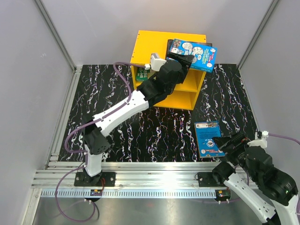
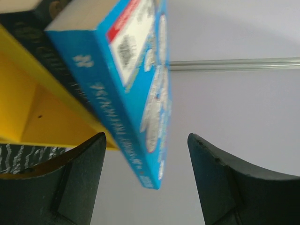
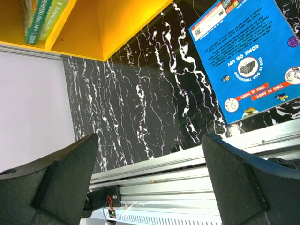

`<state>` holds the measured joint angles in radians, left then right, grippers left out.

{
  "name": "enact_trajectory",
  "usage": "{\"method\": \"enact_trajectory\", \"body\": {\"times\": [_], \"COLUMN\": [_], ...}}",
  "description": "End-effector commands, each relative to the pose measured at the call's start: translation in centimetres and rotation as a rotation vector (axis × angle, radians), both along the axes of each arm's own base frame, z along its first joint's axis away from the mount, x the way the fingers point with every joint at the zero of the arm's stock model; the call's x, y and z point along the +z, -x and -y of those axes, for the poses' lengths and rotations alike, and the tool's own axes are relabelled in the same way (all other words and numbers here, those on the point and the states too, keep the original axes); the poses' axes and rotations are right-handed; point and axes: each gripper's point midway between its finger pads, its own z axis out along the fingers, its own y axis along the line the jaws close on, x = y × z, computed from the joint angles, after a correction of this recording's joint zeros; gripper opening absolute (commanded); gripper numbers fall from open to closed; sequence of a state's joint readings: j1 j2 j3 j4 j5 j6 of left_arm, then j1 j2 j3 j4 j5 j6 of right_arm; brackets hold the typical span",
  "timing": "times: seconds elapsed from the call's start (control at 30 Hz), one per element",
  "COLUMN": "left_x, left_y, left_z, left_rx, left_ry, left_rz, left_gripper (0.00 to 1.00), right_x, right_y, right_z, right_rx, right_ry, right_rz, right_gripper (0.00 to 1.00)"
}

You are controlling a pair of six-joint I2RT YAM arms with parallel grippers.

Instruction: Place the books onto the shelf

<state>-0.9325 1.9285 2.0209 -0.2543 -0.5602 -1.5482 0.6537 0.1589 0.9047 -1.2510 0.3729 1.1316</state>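
L fingers point(image 1: 184, 59) spread either side of a blue book point(image 1: 194, 54), seemingly not touching, atop yellow shelf point(image 1: 150, 47); it lies on a dark book point(image 1: 169, 45). R fingers point(image 1: 225, 143) wide apart by 2nd blue book point(image 1: 208, 136) on tabletop point(image 1: 140, 136). Green books point(image 3: 44, 18) stand in upper compartment.

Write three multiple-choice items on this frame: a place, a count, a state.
1. The dark book lies: A on the yellow shelf's top; B in its lower compartment; C upright beside it.
2. Bright blue books in view: A one; B two; C four.
3. The right gripper's jaws are: A shut on a book; B open and empty; C shut on a cable.
1 A: it lies flat there, under the top blue book.
2 B: that one, plus the second blue book on the table.
3 B: the right wrist view shows them wide apart, nothing between.
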Motion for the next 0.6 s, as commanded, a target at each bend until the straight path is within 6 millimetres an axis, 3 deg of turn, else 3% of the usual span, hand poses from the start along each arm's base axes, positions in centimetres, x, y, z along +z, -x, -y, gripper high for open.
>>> {"method": "enact_trajectory", "body": {"times": [0.0, 0.3, 0.47, 0.53, 0.57], "left_x": [-1.5, -3.6, -2.4, 0.2, -0.1], "left_y": [1.4, 2.5, 4.1, 4.5, 4.7], "left_z": [-1.0, -2.3, -4.3, -5.8, -6.4], "left_rx": [-0.05, -0.108, -0.129, -0.105, -0.107], "left_ry": [-0.071, -0.141, -0.2, -0.191, -0.251], "left_rz": [-0.046, -0.037, 0.045, 0.126, 0.164], "left_gripper": [0.75, 0.79, 0.88, 0.91, 0.91], "right_x": [-0.3, -1.0, -0.9, -0.7, -0.6], "right_y": [-0.9, -3.7, -6.1, -7.3, -7.9], "right_z": [-0.5, -1.7, -2.3, -2.7, -2.5], "right_rx": [0.0, -0.017, -0.062, -0.069, -0.089], "right_ry": [0.029, 0.114, 0.156, 0.208, 0.235], "right_rz": [-0.006, -0.052, -0.05, -0.064, -0.065], "right_gripper": [1.0, 1.0, 1.0, 1.0, 1.0]}}
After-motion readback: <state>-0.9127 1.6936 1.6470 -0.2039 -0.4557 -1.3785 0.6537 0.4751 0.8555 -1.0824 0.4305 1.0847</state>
